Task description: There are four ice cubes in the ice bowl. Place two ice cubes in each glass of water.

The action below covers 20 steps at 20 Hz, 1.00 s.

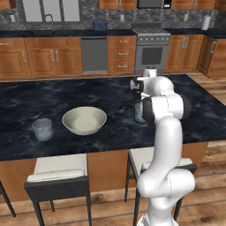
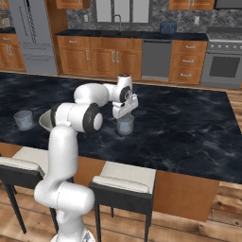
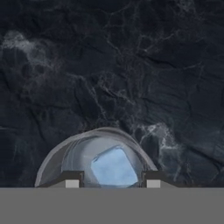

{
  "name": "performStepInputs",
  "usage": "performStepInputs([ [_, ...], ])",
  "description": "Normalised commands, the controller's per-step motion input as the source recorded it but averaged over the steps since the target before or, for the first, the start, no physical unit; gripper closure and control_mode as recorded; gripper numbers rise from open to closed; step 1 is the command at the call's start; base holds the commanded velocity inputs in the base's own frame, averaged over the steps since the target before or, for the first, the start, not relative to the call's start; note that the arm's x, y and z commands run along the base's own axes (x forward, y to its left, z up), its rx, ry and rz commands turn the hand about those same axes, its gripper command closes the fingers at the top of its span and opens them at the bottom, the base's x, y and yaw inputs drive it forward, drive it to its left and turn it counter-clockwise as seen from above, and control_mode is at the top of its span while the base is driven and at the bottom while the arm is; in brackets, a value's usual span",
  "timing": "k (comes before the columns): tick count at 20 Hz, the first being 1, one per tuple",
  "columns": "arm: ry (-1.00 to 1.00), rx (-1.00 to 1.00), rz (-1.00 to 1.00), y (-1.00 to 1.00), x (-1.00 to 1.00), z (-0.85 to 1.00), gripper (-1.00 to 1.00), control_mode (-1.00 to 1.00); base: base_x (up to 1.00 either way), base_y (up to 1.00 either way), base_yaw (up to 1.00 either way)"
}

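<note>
My gripper hangs straight above a glass of water, open and empty, with a pale blue ice cube that sits down inside the glass, seen between its two tips. From the right base view the gripper points down just over this glass; from the left the arm hides most of the same glass. The other glass stands at the island's left end. Between them sits the cream ice bowl, whose inside looks bare in the left base view.
Everything stands on a dark marble island. Two stools are tucked under its near edge. Cabinets, a dishwasher and an oven line the back wall.
</note>
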Motion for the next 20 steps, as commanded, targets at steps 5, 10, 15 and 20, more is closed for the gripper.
performStepInputs([
  [5, 0.0, 0.0, 0.0, 0.0, 0.03, -0.23, 1.0, -1.0, 0.0, 0.0, 0.0],
  [10, 0.0, 0.0, 0.0, 0.0, 0.0, -0.24, 1.0, -1.0, 0.0, 0.0, 0.0],
  [15, 0.0, 0.0, 0.0, 0.0, 0.0, -0.18, 1.0, -1.0, 0.0, 0.0, 0.0],
  [20, 0.0, 0.0, 0.0, 0.0, 0.0, -0.12, 1.0, -1.0, 0.0, 0.0, 0.0],
])
